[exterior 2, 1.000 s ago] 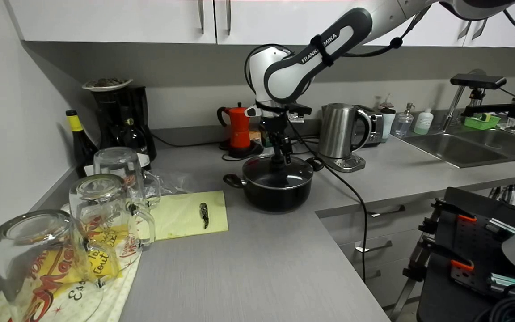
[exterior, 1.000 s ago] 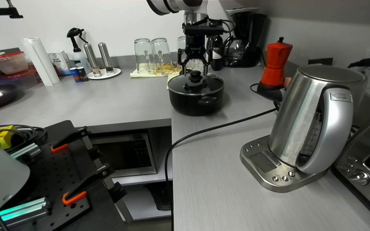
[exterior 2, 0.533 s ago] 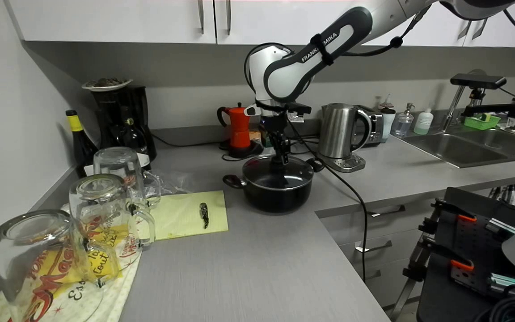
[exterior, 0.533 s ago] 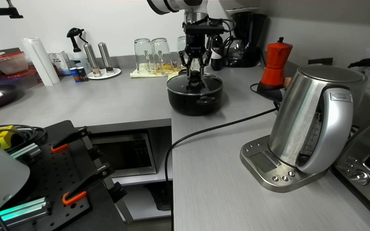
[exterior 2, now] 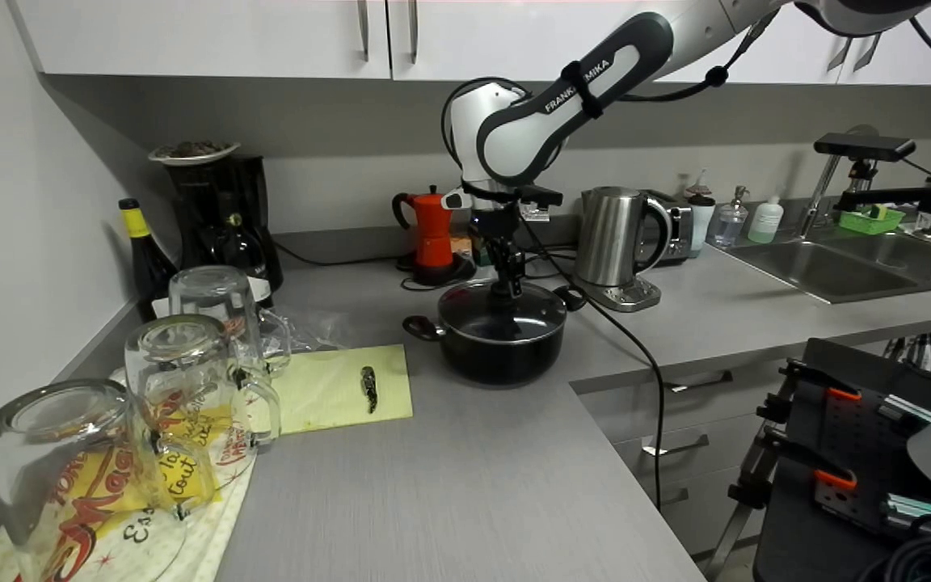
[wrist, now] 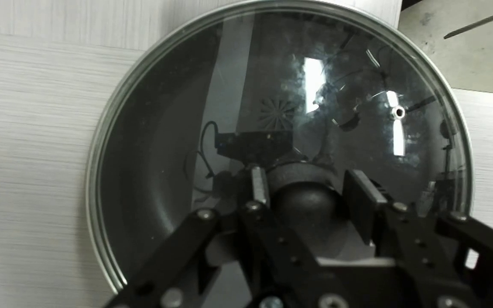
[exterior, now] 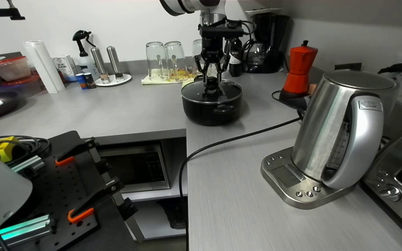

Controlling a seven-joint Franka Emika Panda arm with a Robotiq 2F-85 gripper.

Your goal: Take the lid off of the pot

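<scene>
White letters on the robot arm [exterior 2: 651, 48] read FRANK and MIKA, a black strap [exterior 2: 583, 90] crossing between them. The printed towel [exterior 2: 219, 517] under the upturned glass mugs [exterior 2: 183, 360] carries red and dark script that I cannot read in full. A carton [exterior: 65, 66] near the back wall and a small panel on the handle of the steel kettle [exterior: 318, 132] also bear print (too small to make out).

The lid [wrist: 263, 107] sits level on the pot [exterior 2: 502, 360], dome up, its black knob [wrist: 308, 203] pointing straight up. It is round, as wide one way as the other; the line through the pot's two side handles [exterior 2: 423, 327] rises gently from left to right in an exterior view. In the wrist view a metal-ringed vent [wrist: 398, 112] shows above and right of the knob.

The end effector [exterior: 212, 82] points straight down, its two fingers [wrist: 259, 186] pinching the knob from either side, so the lid lies directly beneath it. The pot stands upright on the gray counter [exterior 2: 433, 485], just beside the inner corner of its front edge.
</scene>
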